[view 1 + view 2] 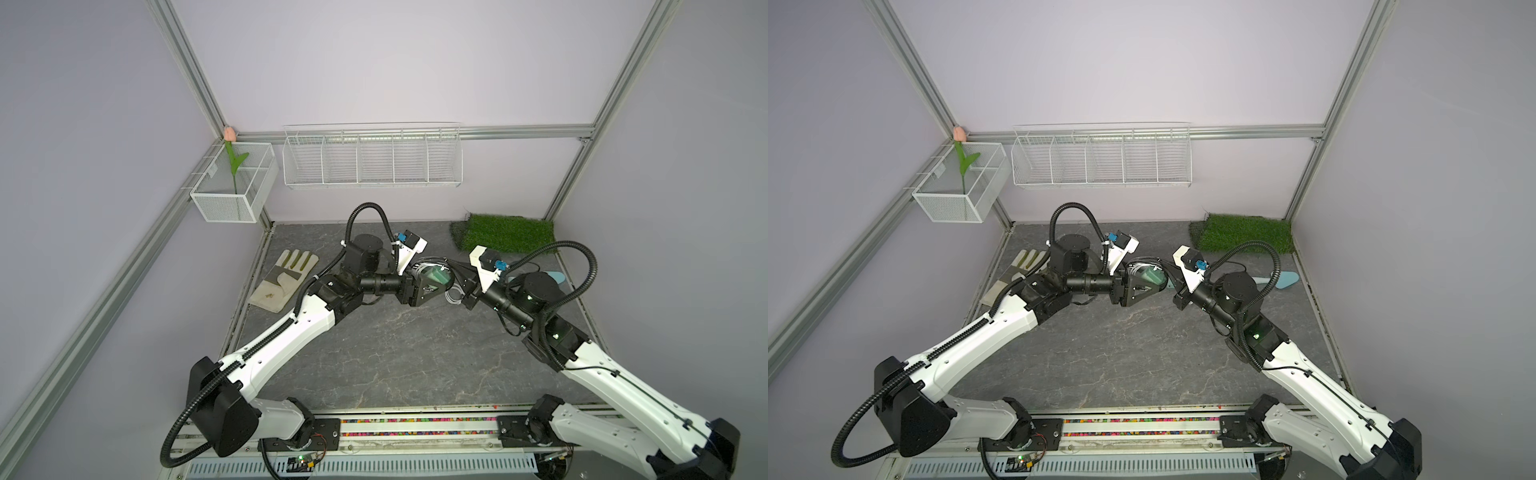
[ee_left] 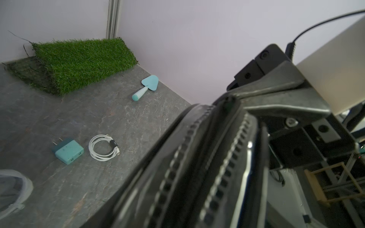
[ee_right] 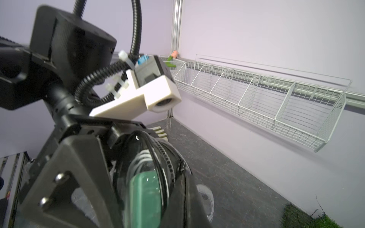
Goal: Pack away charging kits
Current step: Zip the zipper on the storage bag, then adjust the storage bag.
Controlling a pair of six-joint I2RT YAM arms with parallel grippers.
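Holding black-rimmed case [image 1: 435,273] aloft over surface [image 1: 374,357] middle: right claw [image 2: 230,100] clenched on zipper rim, left claw [image 1: 444,281] spread around it, its grip unclear to us. Likely light, stiffish shell, slippery lid; we would take rim.

Both top views look steeply down over the whole table [image 1: 395,365], while the wrist views crowd one case [image 2: 189,161] from opposite sides, the left facing the grass mat [image 2: 79,63], the right the wire rack [image 3: 256,102].
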